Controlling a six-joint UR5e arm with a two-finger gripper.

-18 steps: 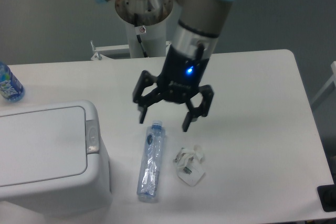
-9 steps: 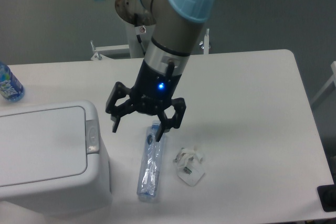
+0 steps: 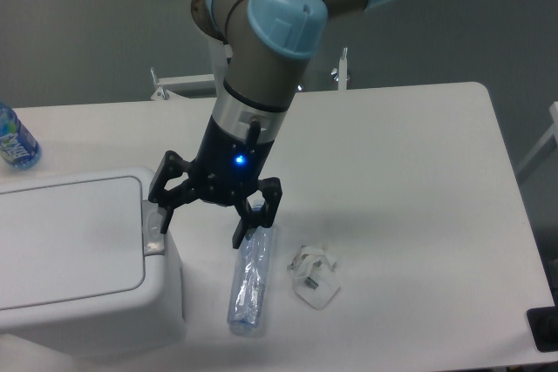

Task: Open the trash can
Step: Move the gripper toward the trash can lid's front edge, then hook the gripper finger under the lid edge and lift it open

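Note:
The trash can (image 3: 70, 259) is a large white boxy bin at the lower left, its flat lid down. Its small grey push-button latch (image 3: 154, 231) sits at the lid's right edge. My gripper (image 3: 202, 224) is open, fingers spread wide, hanging just right of the bin's top right corner. Its left fingertip (image 3: 163, 219) is right over the latch; whether it touches I cannot tell. Its right fingertip (image 3: 241, 234) is above the top end of a lying bottle.
A clear plastic bottle (image 3: 251, 280) lies on the table right of the bin. A crumpled white wrapper (image 3: 315, 275) lies beside it. A blue bottle (image 3: 15, 142) stands at the far left edge. A dark object (image 3: 545, 328) sits at the lower right corner.
My gripper has moved left and slightly down, from above the lying bottle and wrapper to the bin's latch corner. It stayed open. The lid has not moved.

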